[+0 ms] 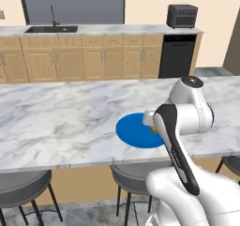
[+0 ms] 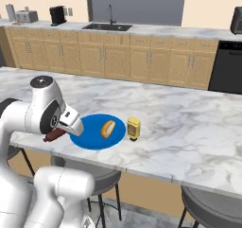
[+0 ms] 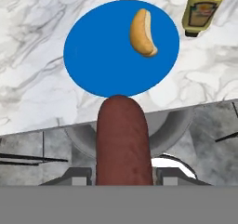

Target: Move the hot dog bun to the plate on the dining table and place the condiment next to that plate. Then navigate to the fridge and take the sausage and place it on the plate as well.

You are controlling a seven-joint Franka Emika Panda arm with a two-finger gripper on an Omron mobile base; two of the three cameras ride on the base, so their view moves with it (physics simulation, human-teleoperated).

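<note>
The bright-blue plate [image 2: 90, 136] [image 1: 133, 131] [image 3: 102, 56] lies near the front edge of the marble dining table [image 2: 189, 132]. On its right part rests the golden hot dog bun [image 2: 108, 128] [image 3: 142, 32]. The yellow condiment bottle [image 2: 133, 127] [image 3: 202, 9] stands upright on the marble just right of the plate. My gripper [image 2: 60, 131] [image 3: 123, 174] is shut on the reddish-brown sausage [image 2: 53, 136] [image 3: 123, 139]. It hovers over the table's front edge, just short of the plate's near rim. In the left base view my arm hides the plate's right side.
Grey round stools [image 2: 94, 179] [image 1: 21, 187] stand under the table's front edge. Behind the table runs a wooden cabinet counter with a sink [image 2: 106, 27], a black dishwasher [image 1: 176, 56] and a toaster oven [image 1: 182, 16]. Bare marble stretches left and right of the plate.
</note>
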